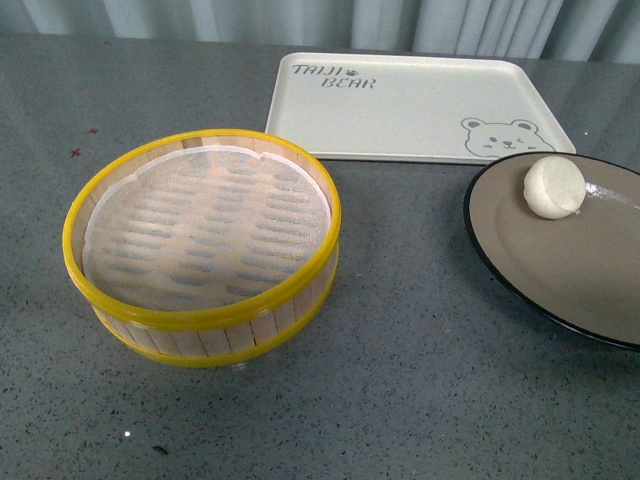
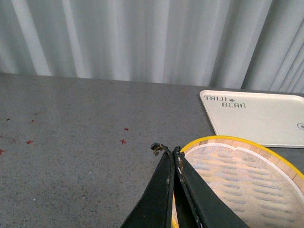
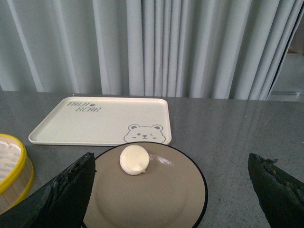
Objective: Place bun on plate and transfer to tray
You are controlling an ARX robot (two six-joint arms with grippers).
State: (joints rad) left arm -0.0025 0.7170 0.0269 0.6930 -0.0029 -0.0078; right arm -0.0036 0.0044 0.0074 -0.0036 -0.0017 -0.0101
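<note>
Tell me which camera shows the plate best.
The right wrist view: nearly the whole plate shows, rim and brown inside, with the bun on it. The front view cuts off its right side at the frame edge. The left wrist view does not show it.

Broad stretch of bare table (image 1: 420, 400) nearest the robot, passable from either side. On the left, the tall-walled steamer basket (image 1: 200, 250), highest obstacle here, yellow rim close by the pressed-together tips of the left gripper (image 2: 166, 149). A lane of table between basket and plate (image 1: 560, 270), widening toward the robot. Next to no gap between the plate's far rim and the near edge of the tray (image 1: 420, 100) at the bear corner. Only low rims on tray and plate. Free air above the bun (image 1: 553, 187), near the plate's far rim. Right gripper (image 3: 171, 160) spread wide, one finger showing at either side of the plate. Curtain (image 1: 300, 15) closing off the far side.
</note>
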